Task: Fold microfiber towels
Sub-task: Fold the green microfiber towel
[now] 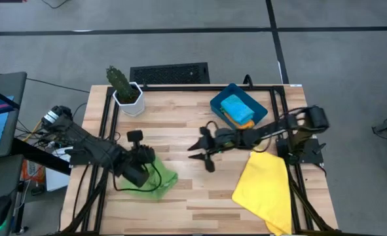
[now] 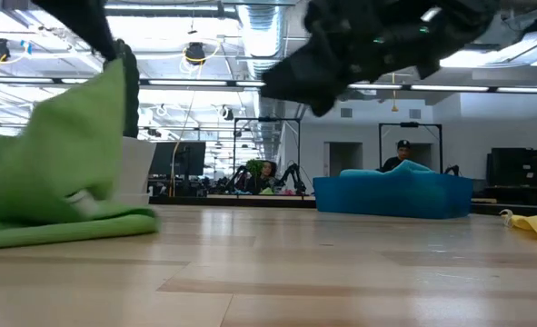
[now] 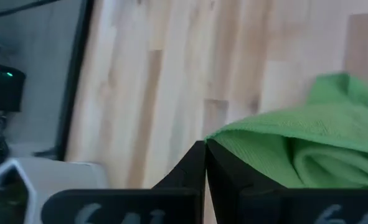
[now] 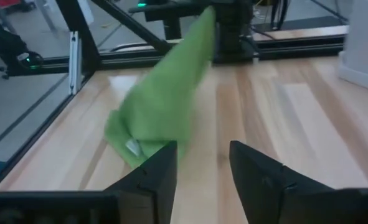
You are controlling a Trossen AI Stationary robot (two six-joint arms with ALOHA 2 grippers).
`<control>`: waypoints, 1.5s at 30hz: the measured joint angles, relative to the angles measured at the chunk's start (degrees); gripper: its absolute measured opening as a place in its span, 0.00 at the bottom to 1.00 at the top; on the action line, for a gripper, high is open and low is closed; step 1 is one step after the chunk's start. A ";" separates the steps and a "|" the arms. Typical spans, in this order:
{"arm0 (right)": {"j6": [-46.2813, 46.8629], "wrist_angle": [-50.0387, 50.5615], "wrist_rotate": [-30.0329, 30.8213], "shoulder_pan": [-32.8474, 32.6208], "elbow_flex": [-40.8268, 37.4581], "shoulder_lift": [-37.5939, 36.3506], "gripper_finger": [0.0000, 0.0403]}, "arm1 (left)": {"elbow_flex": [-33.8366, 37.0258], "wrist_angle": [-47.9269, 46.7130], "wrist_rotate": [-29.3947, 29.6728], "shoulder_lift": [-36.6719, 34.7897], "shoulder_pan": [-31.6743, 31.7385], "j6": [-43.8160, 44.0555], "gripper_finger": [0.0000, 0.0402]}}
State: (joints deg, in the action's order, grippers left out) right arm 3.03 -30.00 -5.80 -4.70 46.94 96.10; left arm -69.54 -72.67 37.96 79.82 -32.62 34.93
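A: Which step is being worked on?

B: A green towel [image 1: 155, 178] is being folded near the worktop's [image 1: 180, 131] left front edge. One corner is being pinched and lifted by the left gripper [image 1: 143, 165], whose fingers [image 3: 199, 168] are being held fully shut on the cloth, while the rest is being left lying on the wood.

A: And the right gripper [image 1: 196, 153]?

B: It is being held mid-worktop, facing the towel, with its fingers [image 4: 159, 171] parted and nothing between them.

A: Where are the other towels being kept?

B: The yellow towel [image 1: 266, 189] is being left spread at the front right corner; a light blue one [image 1: 236, 107] over an orange one [image 1: 245, 124] is being kept in the bin [image 1: 219, 101] near the back edge.

A: What is being called for next?

B: Probably the raised corner is to be carried across and laid onto the opposite edge, with the free side being steadied by the right gripper.
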 joint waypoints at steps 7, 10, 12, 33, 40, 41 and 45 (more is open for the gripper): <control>-0.07 0.73 0.10 -1.66 10.46 11.56 0.55 | -0.88 -1.48 1.54 -0.01 7.26 -10.75 0.00; -2.68 2.24 0.07 -3.11 12.34 14.05 0.58 | -0.88 -3.54 2.18 -0.01 10.04 -13.98 0.00; -5.06 2.74 0.79 -3.95 12.52 14.88 0.57 | -0.88 -4.37 2.68 -0.01 11.60 -15.75 0.00; -20.63 -0.54 4.47 -3.04 23.19 28.87 0.53 | -10.23 -7.79 4.94 -0.25 13.73 -19.65 0.00; -21.05 0.22 7.24 -2.18 23.70 28.67 0.53 | -15.60 -12.43 4.81 -0.25 13.71 -19.40 0.00; -21.05 0.26 8.60 -2.00 23.70 28.47 0.53 | -16.25 -12.69 4.80 -0.25 13.71 -19.39 0.00; -21.07 2.20 12.83 -1.56 23.71 28.28 0.53 | -18.16 -13.78 4.79 -0.25 13.71 -19.78 0.00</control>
State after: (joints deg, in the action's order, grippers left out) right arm -18.04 -27.80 7.03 -6.25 70.64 124.38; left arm -87.70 -86.45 42.74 79.57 -18.92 15.15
